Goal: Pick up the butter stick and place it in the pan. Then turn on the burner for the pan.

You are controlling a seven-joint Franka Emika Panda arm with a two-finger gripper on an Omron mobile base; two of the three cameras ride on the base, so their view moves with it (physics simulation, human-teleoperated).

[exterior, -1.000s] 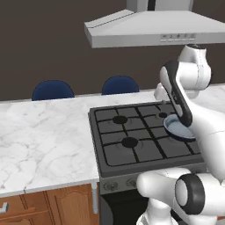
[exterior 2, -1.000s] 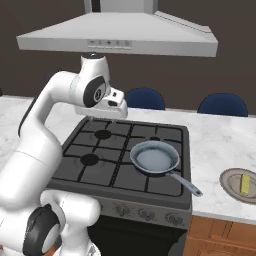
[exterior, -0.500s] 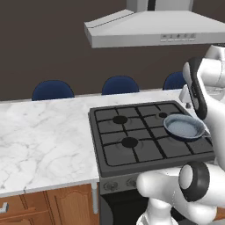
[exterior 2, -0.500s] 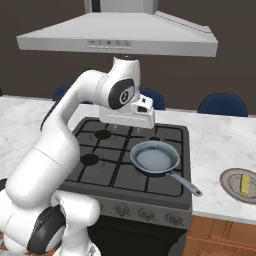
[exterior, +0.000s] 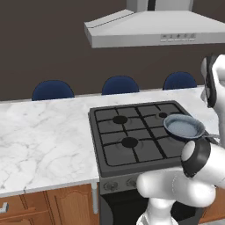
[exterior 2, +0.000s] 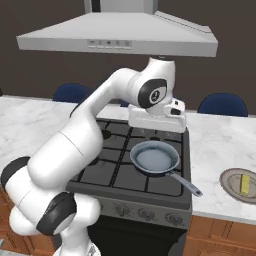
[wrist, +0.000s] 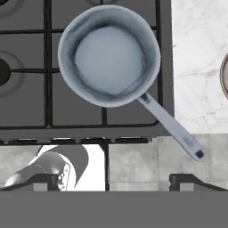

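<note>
The grey-blue pan (exterior 2: 155,157) sits on the front right burner of the stove (exterior 2: 115,172), its long handle (exterior 2: 189,186) pointing front-right past the stove's edge. The pale-yellow butter stick (exterior 2: 245,183) lies on a small round plate (exterior 2: 231,184) on the counter to the right of the stove. My gripper (exterior 2: 157,125) hangs above the far side of the pan, apart from it. In the hand view the pan (wrist: 109,55) lies straight below, and my gripper (wrist: 116,181) is open with nothing between its tips.
A row of knobs (exterior 2: 146,215) lines the stove's front panel. White marble counter (exterior: 44,136) flanks the stove on both sides. The range hood (exterior 2: 117,37) hangs close above my arm. Blue chairs (exterior: 121,84) stand behind the counter.
My arm has swung to the right across the stove, and the hand has come over the pan. The jaws stayed open. Pan and butter have not moved.
</note>
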